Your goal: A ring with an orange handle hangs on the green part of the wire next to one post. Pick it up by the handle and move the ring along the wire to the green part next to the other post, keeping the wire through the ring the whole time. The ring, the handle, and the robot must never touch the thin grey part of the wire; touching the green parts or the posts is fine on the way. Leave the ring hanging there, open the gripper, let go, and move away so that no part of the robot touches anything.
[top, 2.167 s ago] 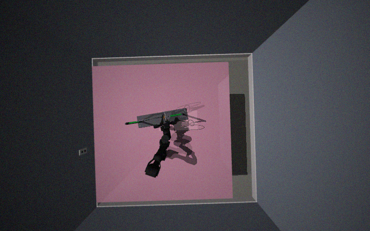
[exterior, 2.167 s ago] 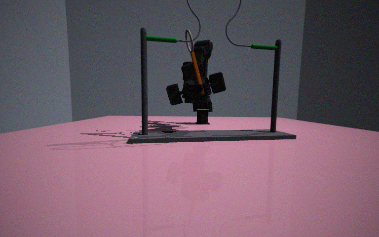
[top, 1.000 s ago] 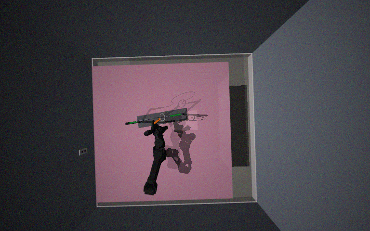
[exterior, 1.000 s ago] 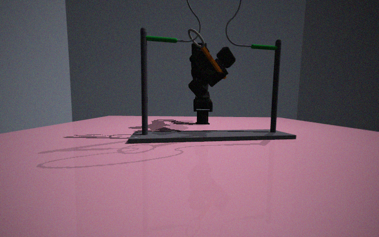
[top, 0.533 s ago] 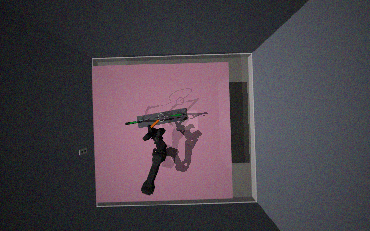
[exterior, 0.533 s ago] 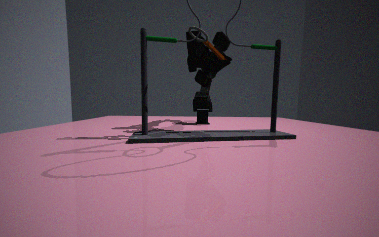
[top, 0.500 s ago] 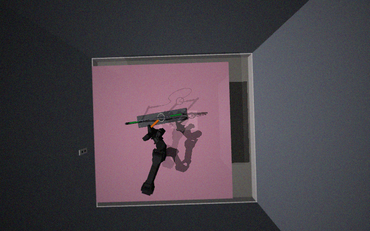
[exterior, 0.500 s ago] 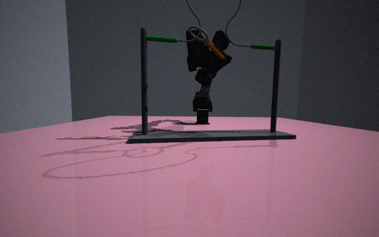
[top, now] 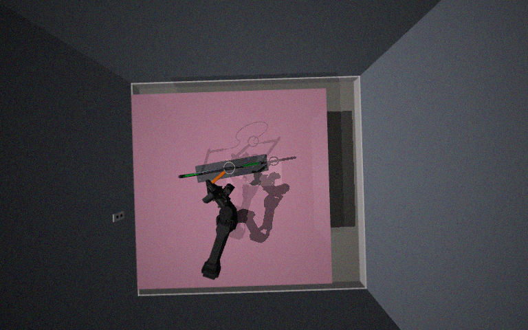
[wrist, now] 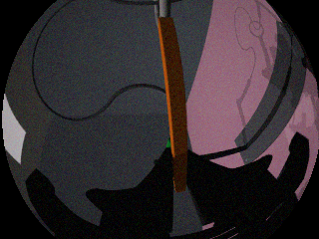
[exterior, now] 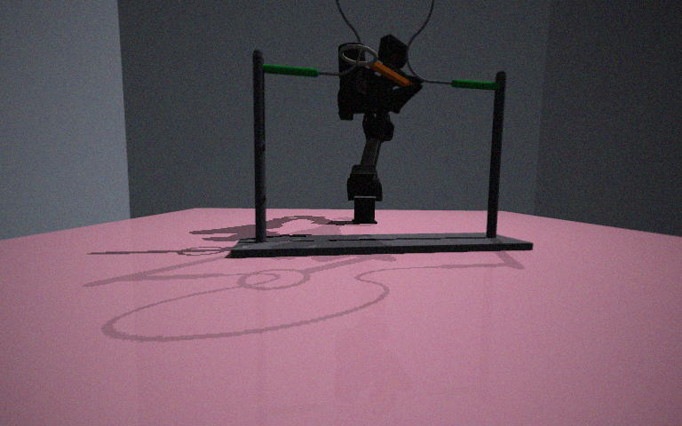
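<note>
Ring: pale and thin, at the centre of the top view, slightly right of centre in the upper part of the exterior view; the ring (top: 223,167) (exterior: 358,46) is tilted around the thin grey wire (exterior: 417,29) (wrist: 33,65), between the 2 green sections and apart from both.
Handle: the orange handle (top: 218,177) (exterior: 393,74) (wrist: 175,100) slopes toward the lower left in the top view and toward the lower right in the exterior view; it runs nearly upright through the middle of the wrist view.
Claw: the gripper (top: 210,183) (exterior: 414,85) (wrist: 173,150) pinches the far end of the handle between its 2 fingers.
Arm: dark, the arm (top: 221,237) (exterior: 370,150) extends up from the lower middle of the top view and stands behind the wire frame in the exterior view.
Wire: 2 grey strands leave the top edge of the exterior view; clearance between wire and handle cannot be told.
Green sections: the left green section (exterior: 290,69) and right green section (exterior: 475,84) each adjoin a post in the exterior view.
Posts: the left post (exterior: 259,150) and right post (exterior: 496,155) stand upright on 1 grey base plate (top: 200,177) (exterior: 382,247) (wrist: 294,95).
Support: a pink tabletop (top: 167,240) (exterior: 352,376) (wrist: 219,60), crossed by shadows of ring, wire and arm.
</note>
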